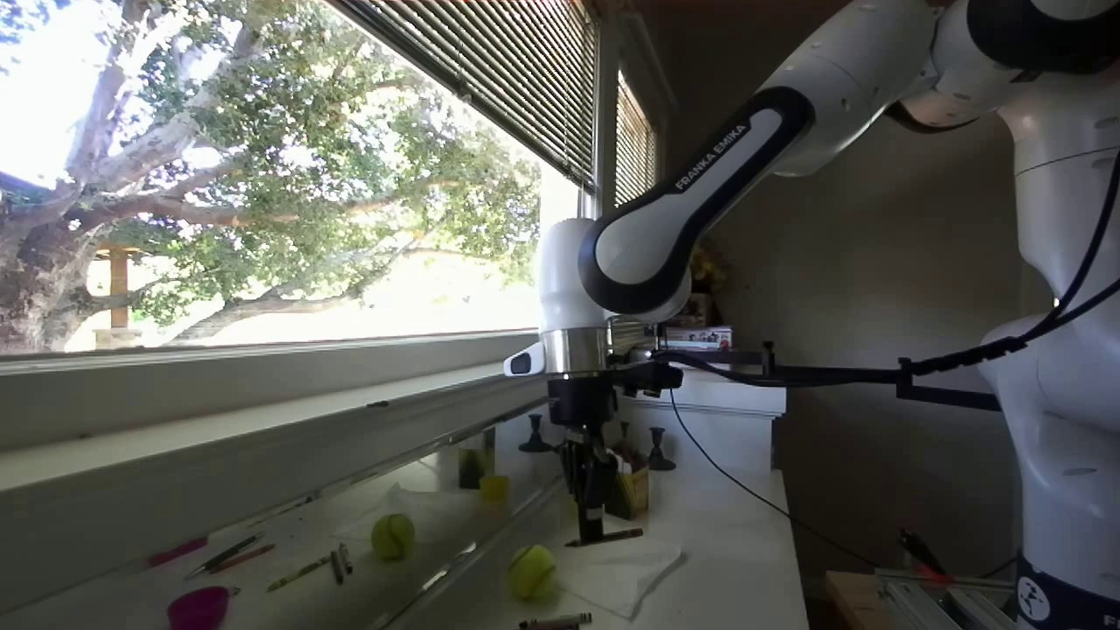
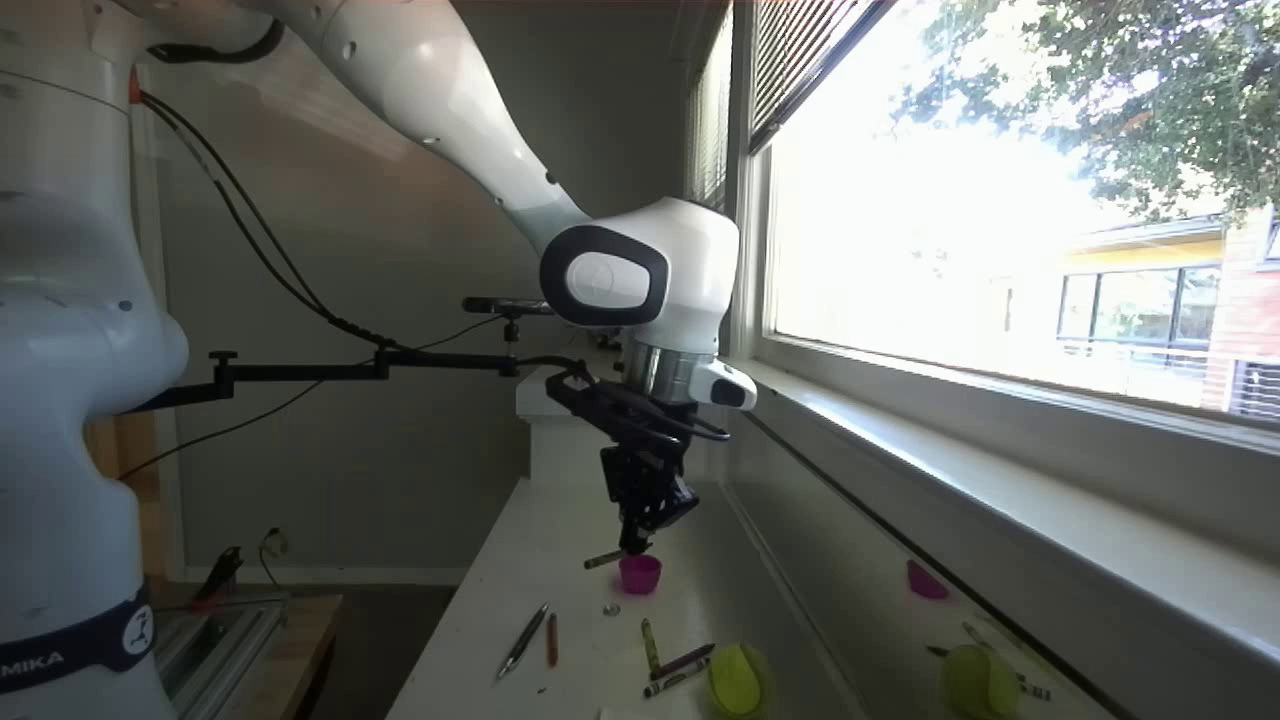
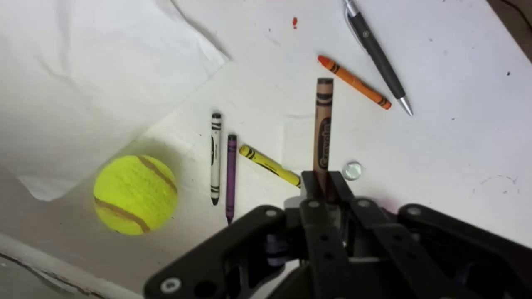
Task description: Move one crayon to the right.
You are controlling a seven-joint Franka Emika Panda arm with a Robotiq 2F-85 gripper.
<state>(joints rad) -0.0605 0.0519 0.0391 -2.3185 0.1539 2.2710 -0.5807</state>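
While the end effector (image 3: 326,182) grips a brown crayon (image 3: 323,124), white tabletop (image 3: 449,141) stretches from pen (image 3: 378,54) to edge (image 3: 506,30).

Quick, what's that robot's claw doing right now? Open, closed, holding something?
Gripper: closed, holding a brown crayon.
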